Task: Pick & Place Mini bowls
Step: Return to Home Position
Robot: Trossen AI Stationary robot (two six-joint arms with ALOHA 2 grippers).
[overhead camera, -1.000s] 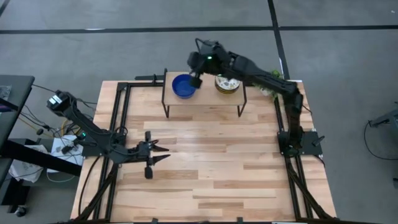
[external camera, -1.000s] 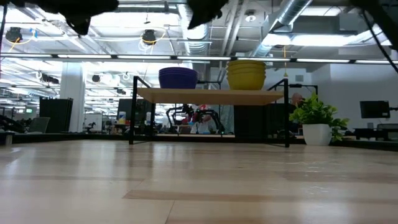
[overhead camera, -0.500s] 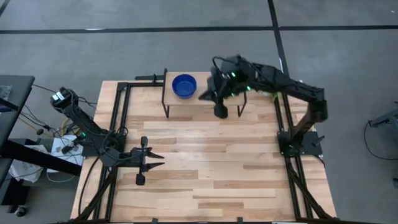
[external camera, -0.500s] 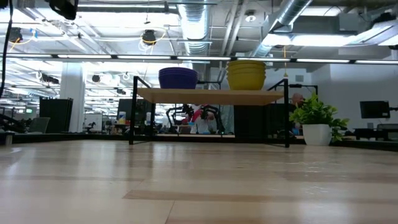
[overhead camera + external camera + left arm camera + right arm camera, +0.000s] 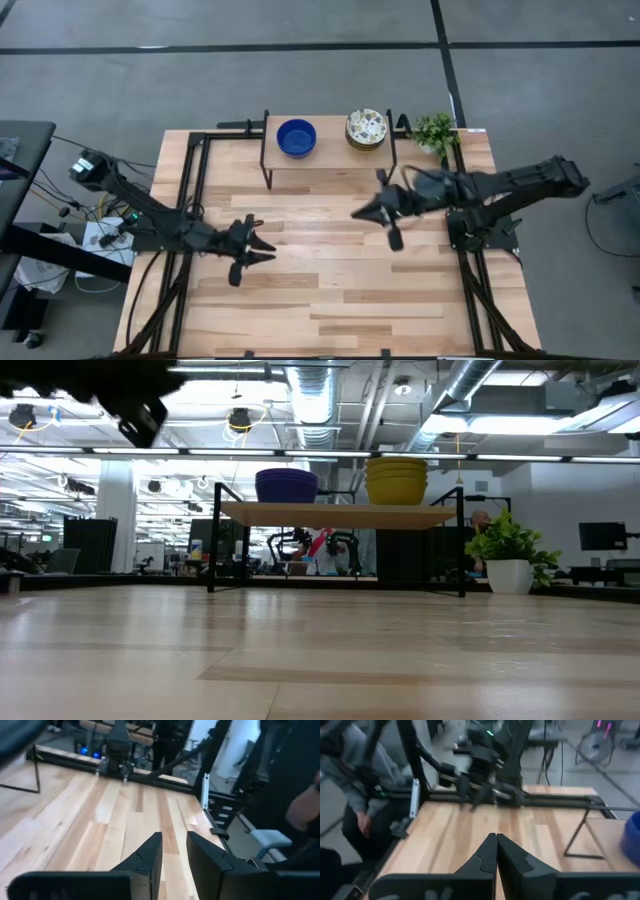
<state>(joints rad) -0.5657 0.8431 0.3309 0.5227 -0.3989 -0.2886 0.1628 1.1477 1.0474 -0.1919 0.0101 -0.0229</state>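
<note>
— Wood table [image 5: 330, 290], high view: blue bowls [image 5: 296, 138] and patterned bowls [image 5: 366, 128] sit on the shelf [image 5: 330, 160], upper centre. Grippers?
— Left gripper [image 5: 262, 247] centre-left, right gripper [image 5: 360, 213] right of centre, both well apart from the bowls.
— Low view?
— Two stacks side by side on the shelf, blue on the left.
— Wrist views?
— Left fingers [image 5: 150, 855] parted, holding nothing; right fingers [image 5: 487, 851] pressed together, empty.

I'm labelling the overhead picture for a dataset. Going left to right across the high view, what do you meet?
In order: left hand → blue bowl stack → patterned bowl stack → plant.
</note>
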